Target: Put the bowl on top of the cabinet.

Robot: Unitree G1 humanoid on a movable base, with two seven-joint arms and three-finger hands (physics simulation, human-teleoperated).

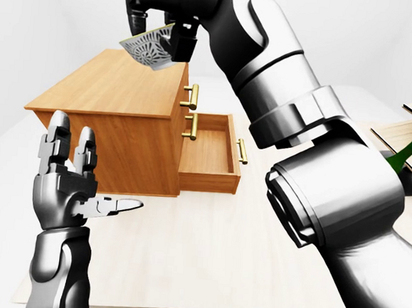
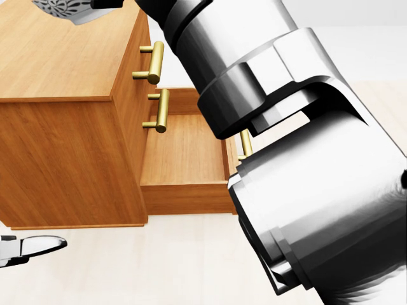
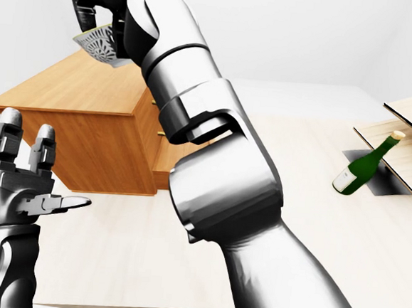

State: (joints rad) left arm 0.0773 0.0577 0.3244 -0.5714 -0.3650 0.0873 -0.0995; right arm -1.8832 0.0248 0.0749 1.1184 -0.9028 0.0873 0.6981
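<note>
The patterned grey-and-white bowl (image 1: 150, 47) hangs tilted in the air above the right part of the wooden cabinet's top (image 1: 118, 97). My right hand (image 1: 158, 35) is shut on the bowl's rim from above, and its arm crosses the left-eye view from the lower right. In the head view only the bowl's lower edge (image 2: 70, 9) shows at the top left, over the cabinet top (image 2: 63, 51). My left hand (image 1: 90, 173) is raised at the lower left, fingers spread and open, holding nothing.
The cabinet's lowest drawer (image 1: 210, 151) stands pulled out and holds nothing; brass handles (image 1: 192, 96) stick out above it. A green bottle (image 3: 362, 166) leans by wooden boards (image 3: 408, 123) at the right of the pale table (image 1: 205, 254). My right arm fills much of the head view.
</note>
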